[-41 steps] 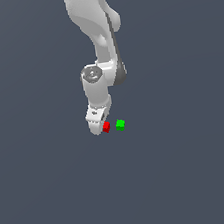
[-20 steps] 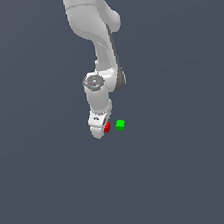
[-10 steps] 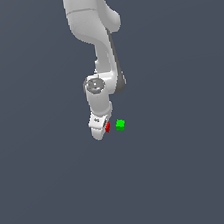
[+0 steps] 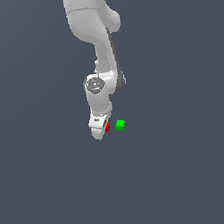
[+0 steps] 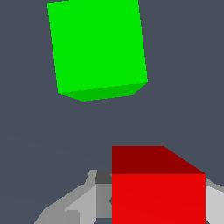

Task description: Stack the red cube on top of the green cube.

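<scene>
The red cube [image 4: 107, 126] rests on the ground, mostly hidden behind my white gripper [image 4: 104, 129] in the exterior view. In the wrist view the red cube [image 5: 158, 192] fills the space between my grey fingers [image 5: 103, 177], which press against both of its sides. My gripper is lowered to the ground and shut on the red cube. The green cube [image 4: 120, 125] sits on the ground a short gap away, toward the exterior view's right. In the wrist view the green cube [image 5: 97, 48] lies apart from the red one and is untouched.
The arm [image 4: 97, 45] rises straight above the two cubes. Around them lies a plain dark grey floor [image 4: 183, 174] with no other objects in view.
My gripper has come down a little around the red cube over the last two seconds. Both cubes stay where they were.
</scene>
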Robot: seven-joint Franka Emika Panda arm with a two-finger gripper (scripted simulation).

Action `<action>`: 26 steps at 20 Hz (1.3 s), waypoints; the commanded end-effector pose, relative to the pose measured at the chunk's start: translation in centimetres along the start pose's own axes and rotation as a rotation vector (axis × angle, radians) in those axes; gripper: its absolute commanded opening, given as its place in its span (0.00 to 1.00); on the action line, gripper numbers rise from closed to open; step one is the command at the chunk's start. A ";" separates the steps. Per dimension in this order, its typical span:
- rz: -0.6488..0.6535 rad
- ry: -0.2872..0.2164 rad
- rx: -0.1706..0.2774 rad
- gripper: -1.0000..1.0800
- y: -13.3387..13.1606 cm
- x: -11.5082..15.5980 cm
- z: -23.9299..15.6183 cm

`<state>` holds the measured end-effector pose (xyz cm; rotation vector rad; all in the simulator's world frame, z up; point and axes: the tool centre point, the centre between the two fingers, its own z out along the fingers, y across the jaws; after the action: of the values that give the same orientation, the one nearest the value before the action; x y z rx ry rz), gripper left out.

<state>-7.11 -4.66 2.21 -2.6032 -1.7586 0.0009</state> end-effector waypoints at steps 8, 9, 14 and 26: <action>0.000 0.000 -0.001 0.00 -0.1 0.0 -3.7; 0.000 0.000 -0.001 0.00 -0.1 0.0 -4.4; -0.001 0.000 0.000 0.00 -0.1 0.0 -7.5; 0.000 0.001 0.000 0.00 0.0 0.0 -9.7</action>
<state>-7.08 -4.64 11.96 -2.6032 -1.7586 -0.0004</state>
